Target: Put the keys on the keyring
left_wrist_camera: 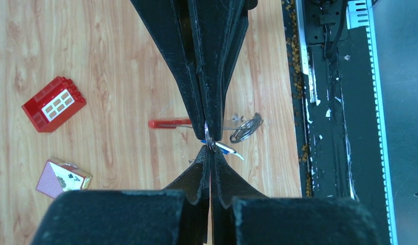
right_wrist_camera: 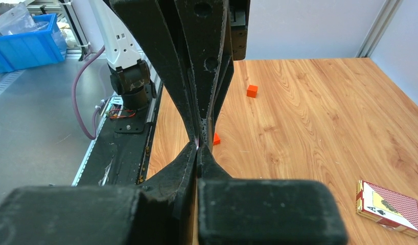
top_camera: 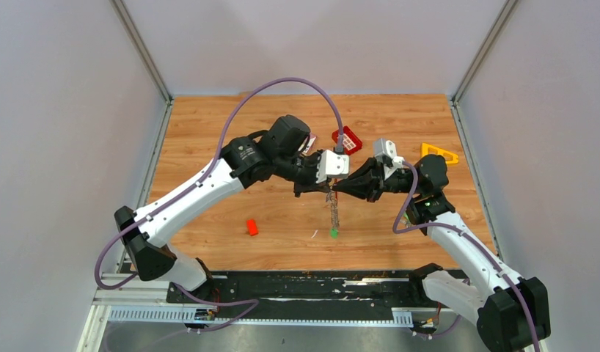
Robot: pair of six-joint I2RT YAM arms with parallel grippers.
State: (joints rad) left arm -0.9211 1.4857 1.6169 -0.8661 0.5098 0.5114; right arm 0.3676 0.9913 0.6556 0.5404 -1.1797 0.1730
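Closest in the left wrist view are the left gripper's (left_wrist_camera: 210, 153) own black fingers, pressed flat together with no gap between them. The right gripper (left_wrist_camera: 208, 127) comes in from the far side and meets it tip to tip, its fingers shut tight as well. Pinched where the two sets of tips meet, and seen edge-on, is the thin metal ring of the keyring (left_wrist_camera: 209, 139). Both pairs of tips touch it.

A blue key (left_wrist_camera: 225, 148) sticks out sideways just beside the left gripper's tips, up against the ring. A thin red piece (left_wrist_camera: 168, 123) shows on one side of the tips and a silver loop (left_wrist_camera: 246, 128) on the other. I cannot tell from here whether these hang or lie on the wood.

From overhead, the two grippers meet above the middle of the table (top_camera: 209, 132), held up off it. The keyring's dark strap (top_camera: 333, 211) hangs straight down from the meeting point toward the near edge. A green key (top_camera: 333, 232) sits at the strap's lower end, well below the tips.

A small red block (top_camera: 251, 227) lies off to the left, well apart from the strap. A red gridded tray (top_camera: 346, 139) and a playing-card box (left_wrist_camera: 64, 178) sit beyond the arms. A yellow triangle (top_camera: 438, 152) lies toward the far right.
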